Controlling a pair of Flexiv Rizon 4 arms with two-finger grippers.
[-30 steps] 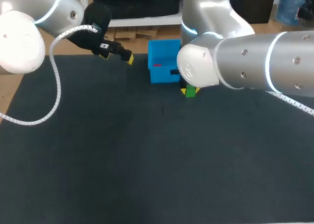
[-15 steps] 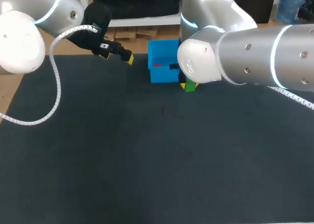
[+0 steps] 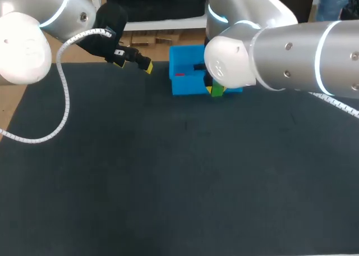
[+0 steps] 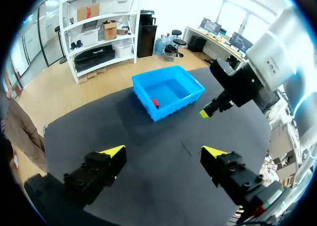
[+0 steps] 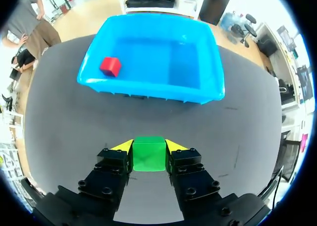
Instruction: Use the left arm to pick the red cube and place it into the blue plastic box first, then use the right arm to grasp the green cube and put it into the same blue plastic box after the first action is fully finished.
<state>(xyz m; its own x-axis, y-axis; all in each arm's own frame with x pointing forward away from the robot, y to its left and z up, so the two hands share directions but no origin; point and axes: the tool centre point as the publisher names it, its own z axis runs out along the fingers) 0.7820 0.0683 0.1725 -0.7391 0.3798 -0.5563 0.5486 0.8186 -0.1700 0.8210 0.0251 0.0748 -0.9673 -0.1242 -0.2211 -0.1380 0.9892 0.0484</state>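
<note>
The blue plastic box (image 3: 182,71) stands at the far middle of the table, with the red cube (image 3: 179,74) lying inside it near one wall; both also show in the right wrist view as the box (image 5: 153,92) and the red cube (image 5: 110,66). My right gripper (image 5: 149,147) is shut on the green cube (image 5: 149,154), held above the mat just short of the box's near wall. In the head view the green cube (image 3: 216,91) peeks out under the right arm. My left gripper (image 3: 147,66) hovers open and empty, left of the box; its wrist view shows the box (image 4: 168,91) ahead.
A dark mat (image 3: 168,177) covers the table. The right arm's bulky elbow (image 3: 230,62) hangs over the box's right side. Cardboard pieces (image 3: 146,38) lie beyond the mat's far edge.
The right arm has carried the green cube away from me toward the blue box, lifting it off the mat. The left arm has stayed still.
</note>
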